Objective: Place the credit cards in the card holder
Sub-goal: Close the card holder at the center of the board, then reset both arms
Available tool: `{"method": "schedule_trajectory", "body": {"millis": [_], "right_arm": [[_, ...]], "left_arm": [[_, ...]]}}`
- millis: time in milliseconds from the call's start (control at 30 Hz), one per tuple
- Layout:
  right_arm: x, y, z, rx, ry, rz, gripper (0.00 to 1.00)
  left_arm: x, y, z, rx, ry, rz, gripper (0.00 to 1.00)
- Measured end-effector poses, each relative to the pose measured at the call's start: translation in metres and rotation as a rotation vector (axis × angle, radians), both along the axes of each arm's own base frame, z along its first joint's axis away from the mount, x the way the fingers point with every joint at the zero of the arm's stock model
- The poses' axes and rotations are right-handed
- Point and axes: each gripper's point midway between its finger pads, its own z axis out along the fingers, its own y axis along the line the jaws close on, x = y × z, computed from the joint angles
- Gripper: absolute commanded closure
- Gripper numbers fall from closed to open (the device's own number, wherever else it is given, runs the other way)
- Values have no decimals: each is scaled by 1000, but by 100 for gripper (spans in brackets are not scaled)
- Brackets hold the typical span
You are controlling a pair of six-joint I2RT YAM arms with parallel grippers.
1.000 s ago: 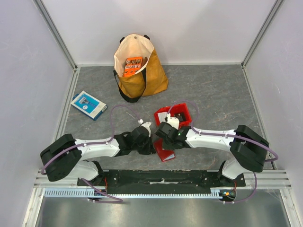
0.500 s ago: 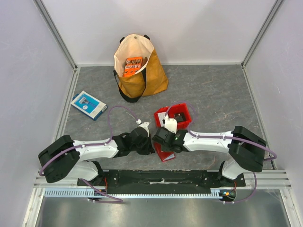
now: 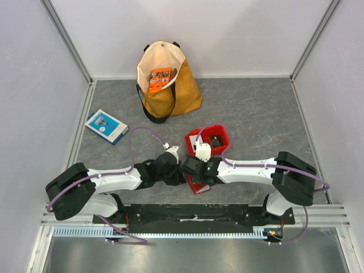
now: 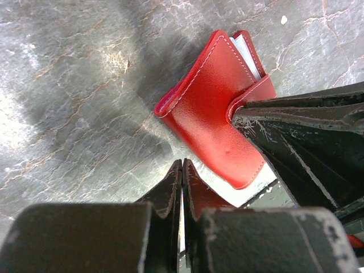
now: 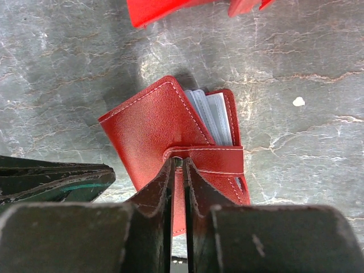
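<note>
The card holder [image 5: 153,125], a red wallet, lies folded shut on the grey table, its snap tab [image 5: 213,159] wrapped over the cover. Pale grey pocket edges [image 5: 213,114] show at its open side; I cannot tell single credit cards apart in there. My right gripper [image 5: 177,163] rests its tips on the end of the tab, jaws a narrow slit apart. My left gripper [image 4: 182,164] is shut and empty, just off the wallet's [image 4: 213,108] near edge. A whitish patch [image 4: 253,190] shows under the wallet's corner. A dark grey card-like piece [image 3: 215,140] lies in the red bin.
The red bin [image 3: 191,137] stands just behind the wallet. A tan tote bag [image 3: 170,96] holding an orange packet [image 3: 160,79] is at the back. A blue-and-white flat box [image 3: 106,125] lies at the left. Enclosure walls ring the table.
My right arm has turned slightly over the wallet. The left arm has barely moved.
</note>
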Motion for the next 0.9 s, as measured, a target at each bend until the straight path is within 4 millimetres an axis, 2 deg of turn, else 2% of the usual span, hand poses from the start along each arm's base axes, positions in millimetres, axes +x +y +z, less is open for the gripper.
{"method": "schedule_trajectory", "body": {"millis": [67,133,267,533,700,900], "right_arm": [[2,-1,2,-2,4,-13,80],[3,-1,4,0,14,-29,72],[8,-1,16,58,27,-70,68],[6,-49,22,6,37,-134,67],[0,-65,26,22,30,-151,64],[7,-81,53,149,-41,-214,54]], "left_arm": [[1,0,0,0,0,2,95],[1,1,0,0,0,3,95],[2,0,1,-1,-1,4,95],[8,-9,13,-20,-18,-4,95],[12,-19,17,-18,-19,-23,95],[13,-26,14,-12,-5,-46,92]]}}
